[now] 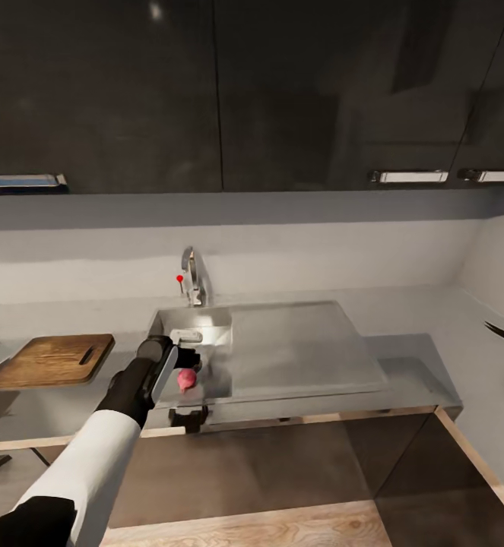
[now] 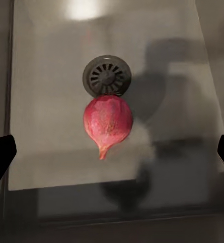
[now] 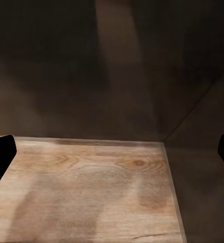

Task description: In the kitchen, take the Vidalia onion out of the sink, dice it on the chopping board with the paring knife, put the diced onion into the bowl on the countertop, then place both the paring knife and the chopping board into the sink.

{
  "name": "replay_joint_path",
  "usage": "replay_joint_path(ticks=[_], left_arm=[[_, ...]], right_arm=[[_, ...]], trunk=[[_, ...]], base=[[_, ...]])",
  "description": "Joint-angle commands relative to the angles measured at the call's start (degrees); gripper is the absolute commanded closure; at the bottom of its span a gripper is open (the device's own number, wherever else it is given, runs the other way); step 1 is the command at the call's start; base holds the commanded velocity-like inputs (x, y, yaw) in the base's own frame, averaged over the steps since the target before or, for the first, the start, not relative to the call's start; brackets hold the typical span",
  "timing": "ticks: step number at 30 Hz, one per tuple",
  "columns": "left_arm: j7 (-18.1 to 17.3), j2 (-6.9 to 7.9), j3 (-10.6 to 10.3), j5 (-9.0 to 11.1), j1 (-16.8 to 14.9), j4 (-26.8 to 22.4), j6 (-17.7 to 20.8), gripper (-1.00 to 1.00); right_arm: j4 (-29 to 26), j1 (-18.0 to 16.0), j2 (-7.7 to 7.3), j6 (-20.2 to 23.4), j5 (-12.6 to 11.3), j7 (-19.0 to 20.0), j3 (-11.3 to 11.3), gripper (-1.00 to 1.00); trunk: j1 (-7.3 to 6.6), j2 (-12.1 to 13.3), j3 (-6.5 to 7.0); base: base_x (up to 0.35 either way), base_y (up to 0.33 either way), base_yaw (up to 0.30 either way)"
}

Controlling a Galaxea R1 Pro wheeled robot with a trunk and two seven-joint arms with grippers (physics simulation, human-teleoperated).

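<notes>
Step one of the job is what's going on, grabbing the onion out of the sink. From the head view, the left arm reaches down over the sink, with the left gripper hanging right above the basin and the pinkish Vidalia onion sitting on the basin floor just beside it. The chopping board lies on the table left of the sink, well apart from the onion, and the tap stands behind the basin. Left wrist view looks straight down at the onion, which rests touching the round drain, pointed end aimed away from it. The fingers sit wide open at both edges of the picture, holding nothing, with the onion centred between them. Right wrist view has the right gripper's fingers spread wide too, empty, over light wood flooring and dark cabinet fronts. Next move, I reckon, is dropping straight down until the fingers bracket the onion, then closing gently since a round thing like that could roll away.
</notes>
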Motion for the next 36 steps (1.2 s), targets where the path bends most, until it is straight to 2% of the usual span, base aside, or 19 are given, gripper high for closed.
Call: replay_joint_path(ticks=[1,12,36], left_arm=[[0.23,0.02,-0.1,0.06,-0.05,0.04,0.21,-1.0],[0.22,-0.04,-0.11,0.04,-0.05,1.41,0.06,-1.0],[0.22,0.04,-0.1,0.04,-0.05,3.71,-0.03,-1.0]], right_arm=[[0.02,-0.04,0.02,-0.06,0.61,-0.41,-0.28,-1.0],[0.08,-0.04,0.04,-0.06,0.61,-0.41,-0.27,-1.0],[0.08,-0.03,0.03,-0.06,0.61,-0.41,-0.27,-1.0]], trunk=[[0.05,-0.12,-0.13],[0.05,-0.12,-0.59],[0.05,-0.12,-2.66]], base=[[0.211,0.0,0.0],[0.233,0.0,0.0],[0.02,-0.004,0.0]])
